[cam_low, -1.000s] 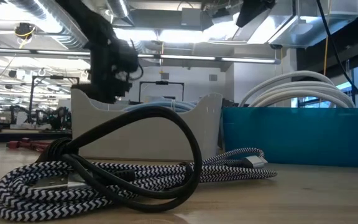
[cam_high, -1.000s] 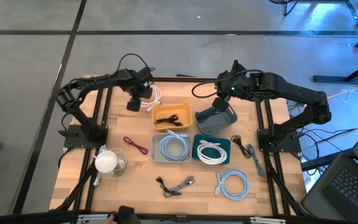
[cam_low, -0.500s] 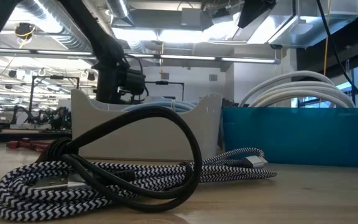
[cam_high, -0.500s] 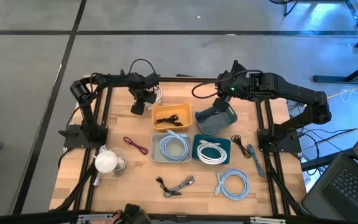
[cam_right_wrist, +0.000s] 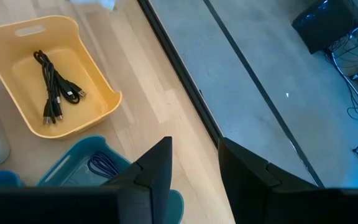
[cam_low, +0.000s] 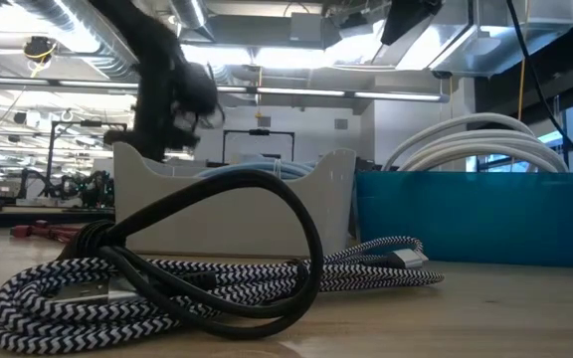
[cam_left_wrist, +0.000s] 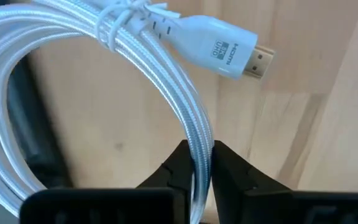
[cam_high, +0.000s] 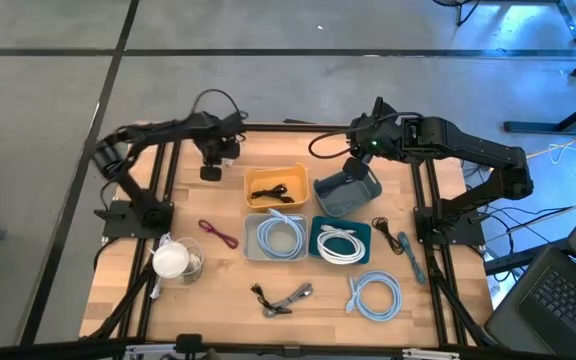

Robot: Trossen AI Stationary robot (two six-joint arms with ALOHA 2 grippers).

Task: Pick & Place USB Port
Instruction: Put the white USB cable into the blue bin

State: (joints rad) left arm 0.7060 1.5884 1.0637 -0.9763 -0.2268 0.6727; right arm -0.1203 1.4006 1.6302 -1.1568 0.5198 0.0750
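A white braided cable (cam_left_wrist: 166, 81), coiled and tied, ends in a white plug marked HDMI (cam_left_wrist: 219, 46). My left gripper (cam_high: 211, 170) is shut on it at the table's far left, left of the yellow bin (cam_high: 293, 200); the left wrist view shows the gripper (cam_left_wrist: 197, 171) over bare wood. In the low view the left arm (cam_low: 172, 104) stands behind the white bin. My right gripper (cam_high: 353, 165) hovers open and holds nothing, above the far edge of the tilted blue bin (cam_high: 366, 200); its fingers (cam_right_wrist: 194, 165) are apart. My left gripper pinches several strands of the coil's curved side (cam_left_wrist: 199, 146) between its two fingers, a short way from the plug. The fingers come from above, pointing steeply down, across the strands. The coil spreads out beyond the fingers over the wood; whether it touches the table I cannot tell.
The yellow bin holds a black cable (cam_right_wrist: 55, 87). Nearer are a white bin (cam_high: 253, 248) with a pale blue cable and a teal bin (cam_high: 366, 232) with a white one. Loose on the table: a maroon cable (cam_high: 218, 233), a cup (cam_high: 173, 260), a braided cable (cam_high: 286, 297), a pale blue coil (cam_high: 375, 297).
My left gripper went toward the table's right and down to the white cable beside the yellow bin, took hold of it, then drew back toward the left. The cable has left its former place and moved with the gripper.
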